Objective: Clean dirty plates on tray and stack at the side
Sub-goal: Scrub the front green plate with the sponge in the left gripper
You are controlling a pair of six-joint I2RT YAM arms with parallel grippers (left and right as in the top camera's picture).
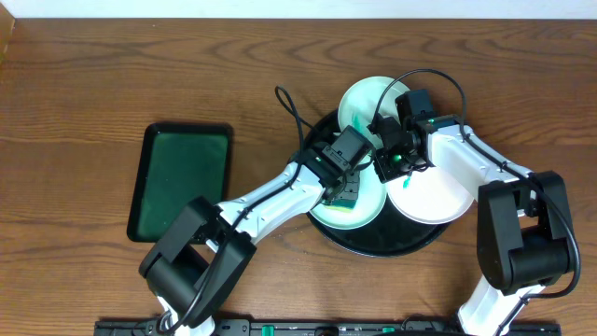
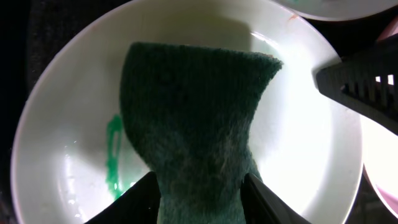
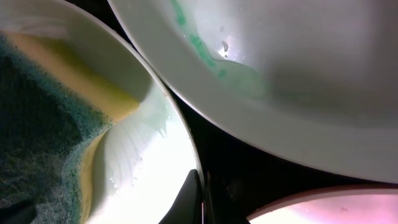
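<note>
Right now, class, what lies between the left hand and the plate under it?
A dark green sponge, pinched in the left hand and spread over the smeared plate; the left wrist view shows it.

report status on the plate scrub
Left gripper part open on sponge, on left plate. Right gripper pinching its rim. Green smear uncleaned. Back plate and right plate crowd it.
</note>
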